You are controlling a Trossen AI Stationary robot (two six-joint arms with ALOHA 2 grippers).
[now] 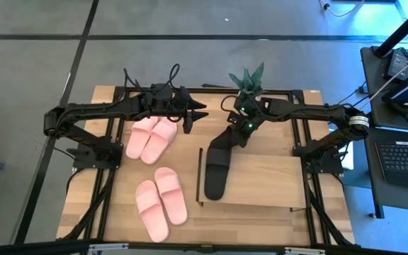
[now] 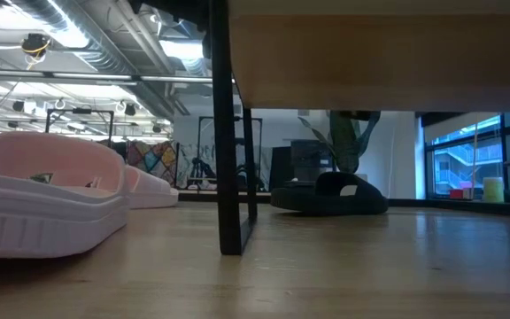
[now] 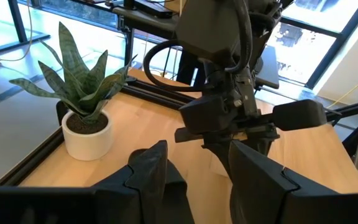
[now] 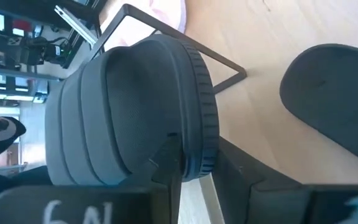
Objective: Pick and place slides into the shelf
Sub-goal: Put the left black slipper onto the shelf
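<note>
Black slide (image 1: 230,140) hangs pinched at its edge in the right gripper (image 1: 245,129), heel toward the shelf (image 1: 261,177) (just beside); left gripper (image 1: 190,117) open, empty.

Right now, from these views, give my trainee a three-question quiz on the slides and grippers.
1. True or false: every pink slide already lies on the shelf.
2. Which gripper is at a black slide? A. left gripper B. right gripper C. neither
3. How many pink slides does the high view show?
Key: 1. False: they lie on the tabletop, beside the shelf. 2. B; the left gripper hovers open near the farther pink pair. 3. Four.
</note>
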